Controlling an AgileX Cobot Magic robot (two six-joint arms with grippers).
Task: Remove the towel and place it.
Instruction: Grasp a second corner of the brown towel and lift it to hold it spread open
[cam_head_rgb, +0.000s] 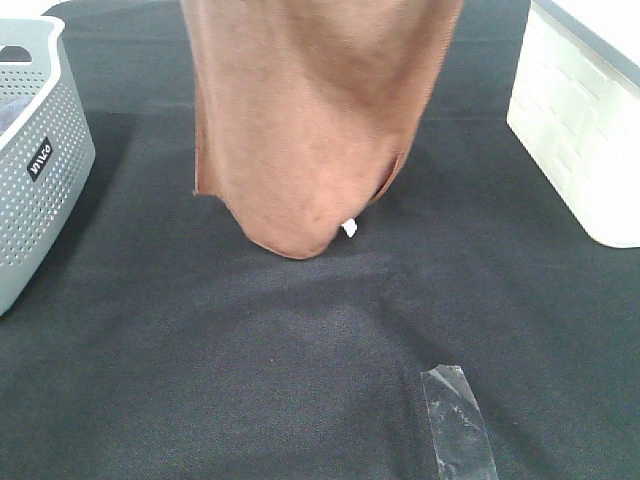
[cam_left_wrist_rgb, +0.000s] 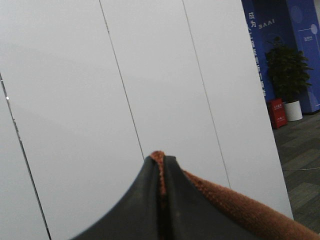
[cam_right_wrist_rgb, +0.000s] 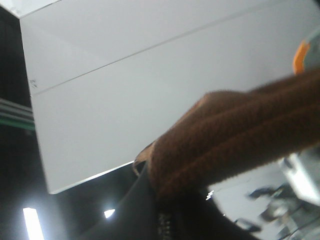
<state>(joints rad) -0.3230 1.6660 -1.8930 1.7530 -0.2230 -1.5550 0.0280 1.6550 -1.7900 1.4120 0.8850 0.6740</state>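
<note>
The reddish-brown towel hangs from above the frame's top in the exterior high view, its lower end just touching or hovering over the black table cloth. A small white tag shows at its lower corner. Neither gripper shows in that view. In the left wrist view my left gripper is shut, with the towel's edge pinched between the black fingers. In the right wrist view my right gripper is shut on a thick fold of the towel.
A grey perforated basket stands at the left edge. A white bin stands at the right. A strip of clear tape lies on the cloth near the front.
</note>
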